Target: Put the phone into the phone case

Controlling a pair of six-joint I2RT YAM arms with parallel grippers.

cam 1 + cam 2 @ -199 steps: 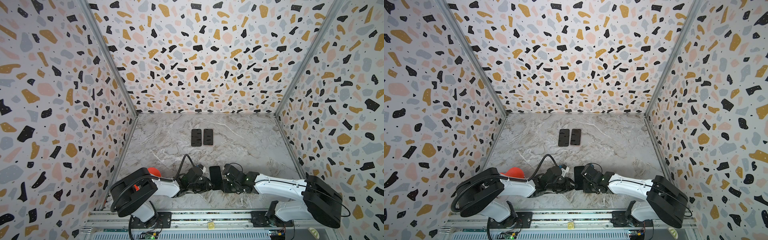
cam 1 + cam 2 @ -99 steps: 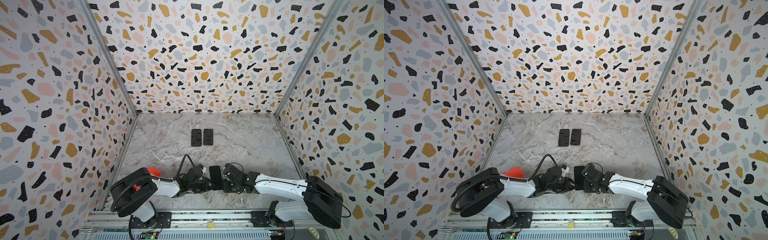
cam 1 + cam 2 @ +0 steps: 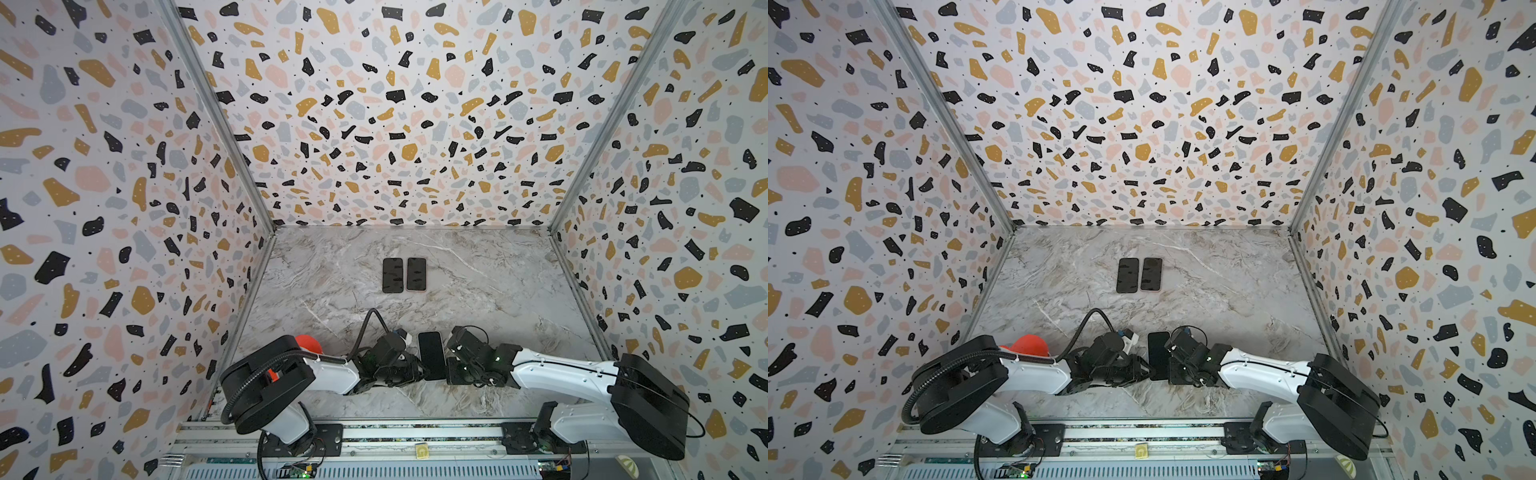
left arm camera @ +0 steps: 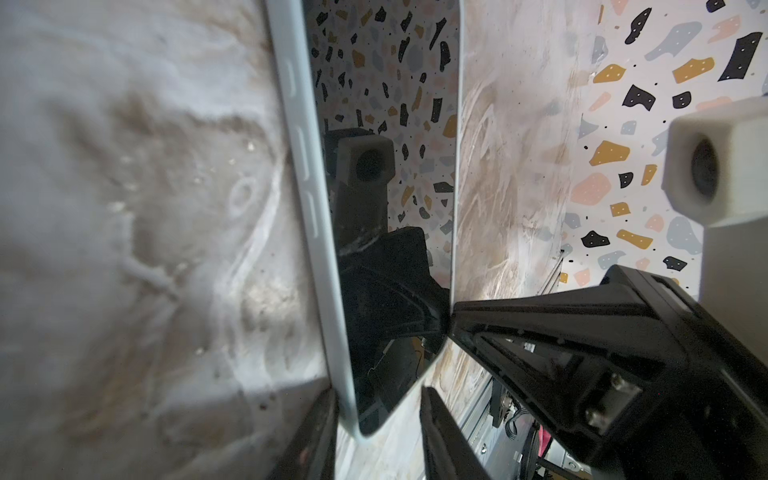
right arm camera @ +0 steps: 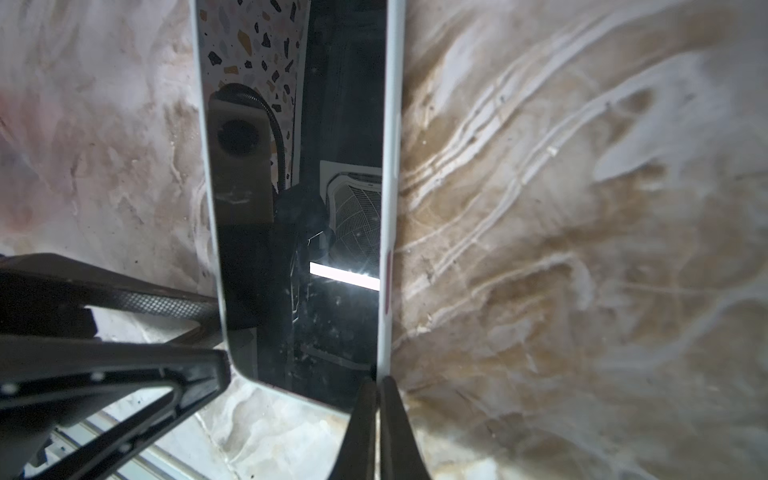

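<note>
The phone [image 3: 432,355] lies screen up near the front of the table, seated in a pale phone case whose rim [image 4: 303,187] runs along its long side. My left gripper [image 4: 378,392] straddles the phone's near corner. One finger [image 4: 320,432] presses the case's side and the other sits against the short end. My right gripper [image 5: 376,380] is shut with its tips pinching the thin rim on the case's opposite long edge [image 5: 390,166]. In both top views the phone [image 3: 1158,355] sits between the left gripper [image 3: 1144,370] and the right gripper [image 3: 1171,365].
Two more dark phones [image 3: 392,275] [image 3: 416,273] lie side by side in the middle of the marble table. A red object [image 3: 307,343] sits behind the left arm. Patterned walls close in three sides, and a metal rail [image 3: 415,432] runs along the front.
My right gripper's jaws have closed on the case's edge. The phone and the left gripper have stayed where they were.
</note>
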